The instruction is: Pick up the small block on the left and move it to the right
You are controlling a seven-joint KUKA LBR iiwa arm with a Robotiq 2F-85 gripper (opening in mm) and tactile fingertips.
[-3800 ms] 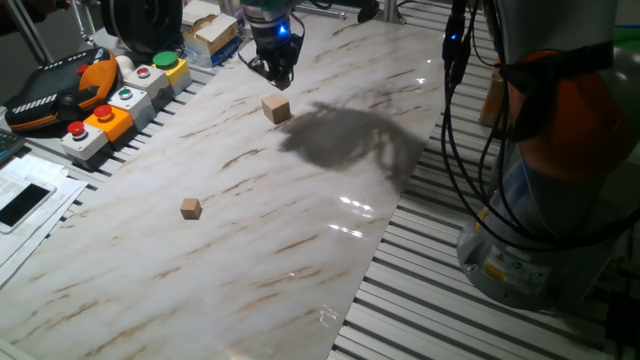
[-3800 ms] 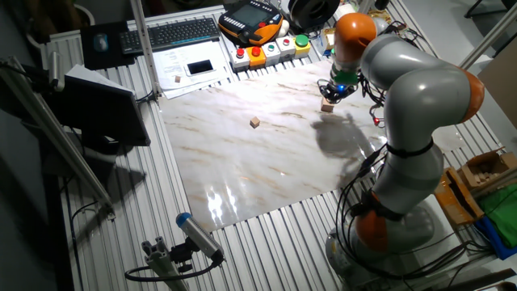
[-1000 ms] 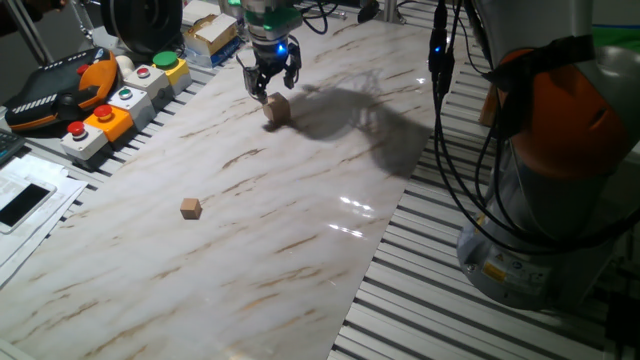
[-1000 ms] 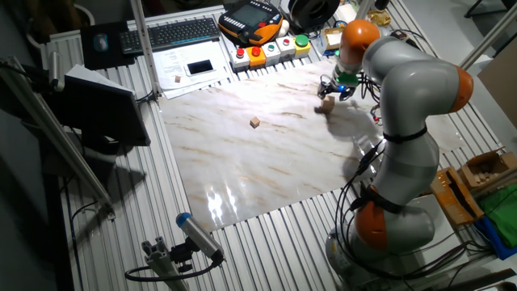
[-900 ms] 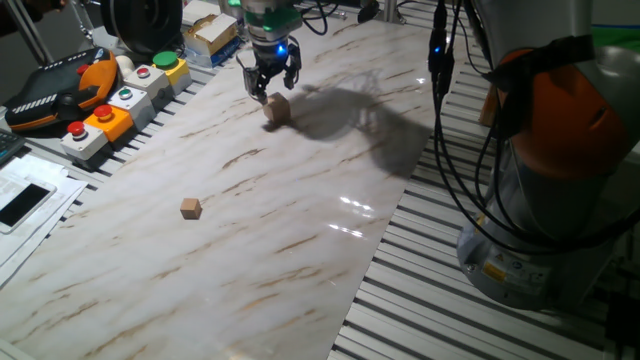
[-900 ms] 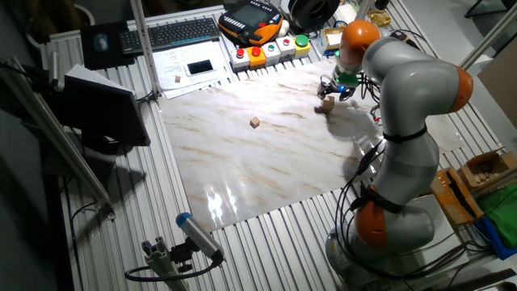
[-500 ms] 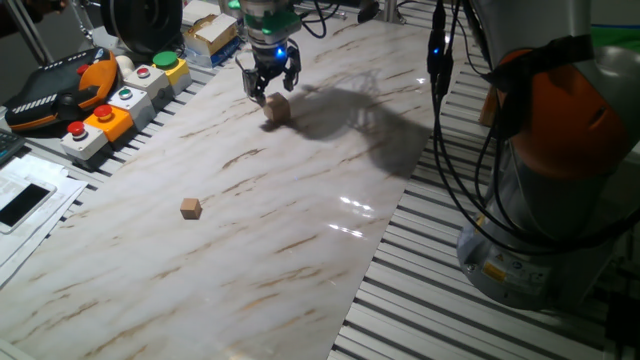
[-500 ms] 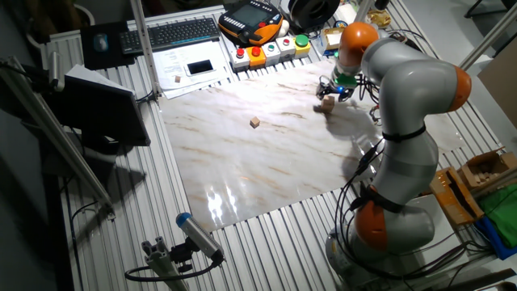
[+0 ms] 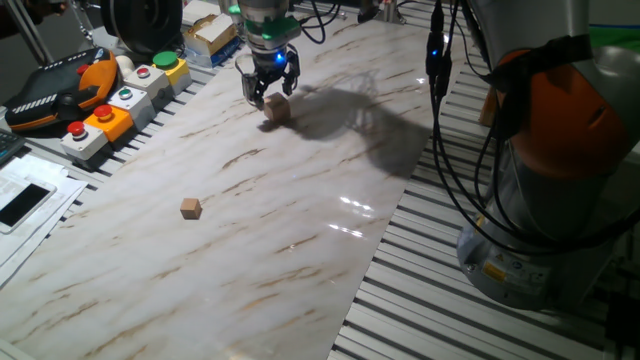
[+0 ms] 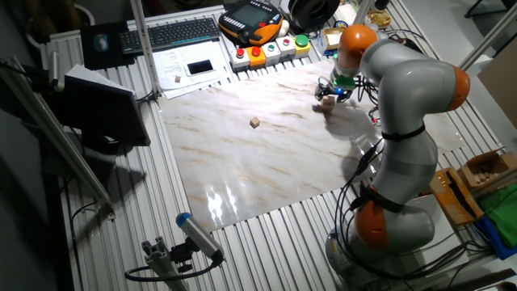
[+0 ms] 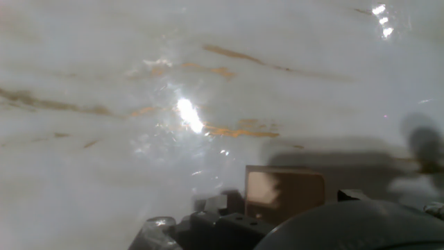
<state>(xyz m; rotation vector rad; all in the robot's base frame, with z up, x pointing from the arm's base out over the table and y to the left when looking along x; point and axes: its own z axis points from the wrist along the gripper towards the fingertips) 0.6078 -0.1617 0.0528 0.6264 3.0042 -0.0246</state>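
The small block (image 9: 277, 109) is a pale beige wooden cube on the marble tabletop (image 9: 300, 210), near its far side. It also shows in the other fixed view (image 10: 327, 103) and low in the hand view (image 11: 284, 194). My gripper (image 9: 270, 92) hangs just above and slightly behind it, fingers spread, open and empty, not touching it. In the other fixed view the gripper (image 10: 331, 91) sits right over the block. A tinier, darker orange-tan cube (image 9: 191, 208) lies alone further along the table, also in the other fixed view (image 10: 254, 122).
Button boxes (image 9: 125, 100), an orange-black pendant (image 9: 60, 85) and cardboard boxes (image 9: 210, 33) line the table's far-left edge. Papers with a phone (image 9: 25, 200) lie at the left. My arm's base (image 9: 540, 210) and cables (image 9: 450, 110) stand at the right.
Since 3.8 s ago my gripper has come down close to the pale block and its fingers have spread. Over the last second it has barely shifted. Neither cube has moved.
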